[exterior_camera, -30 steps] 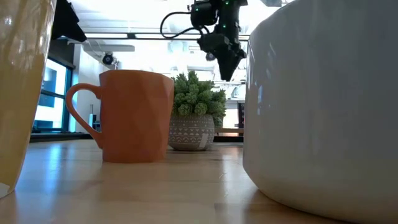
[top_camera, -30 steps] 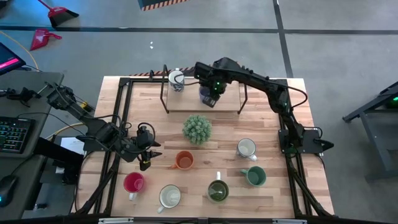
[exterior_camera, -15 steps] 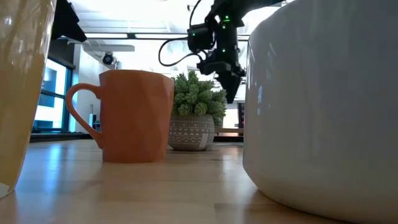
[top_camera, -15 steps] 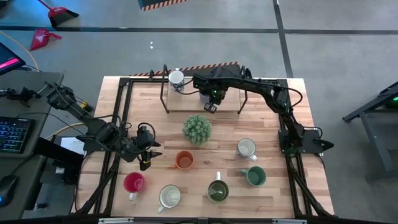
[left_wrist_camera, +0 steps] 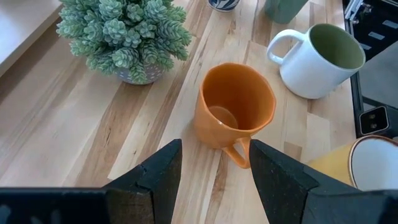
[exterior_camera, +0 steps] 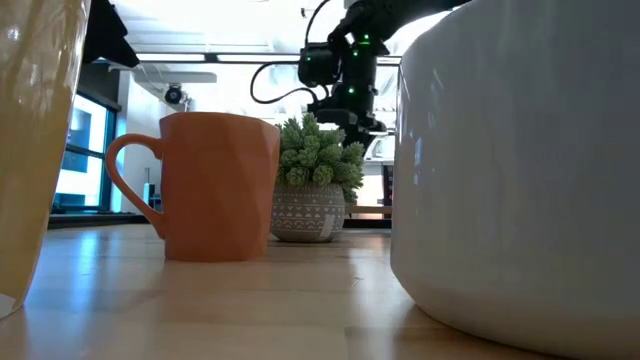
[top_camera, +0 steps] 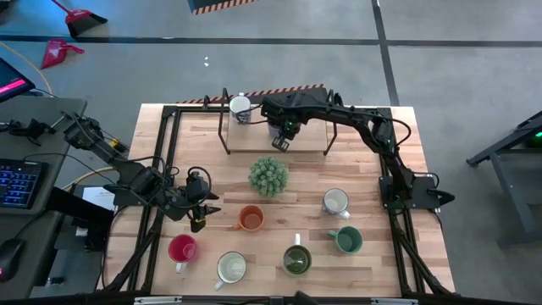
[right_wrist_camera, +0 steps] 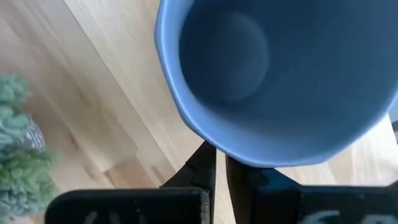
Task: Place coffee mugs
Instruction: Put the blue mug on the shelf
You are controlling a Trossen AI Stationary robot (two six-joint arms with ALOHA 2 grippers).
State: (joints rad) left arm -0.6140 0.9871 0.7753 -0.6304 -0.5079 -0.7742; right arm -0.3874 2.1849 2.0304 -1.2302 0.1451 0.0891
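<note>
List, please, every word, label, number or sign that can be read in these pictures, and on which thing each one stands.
No readable text in any view.
Coffee mugs, for example the orange mug and the pale blue mug: plain, no print visible.
Plant pot: a woven pattern only, no letters.
Striped strip on the floor: warning stripes, no words.
Keyboard: keys too small to read.

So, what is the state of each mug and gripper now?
Orange mug: upright, empty.
Red mug: upright.
Cream mug: upright.
Dark green mug: upright.
Green mug: upright.
White mug: upright.
Shelf mug: upright.
Blue mug: empty, at right gripper.
Left gripper: jaws open, empty.
Right gripper: jaws shut beside blue mug; hold unclear.
</note>
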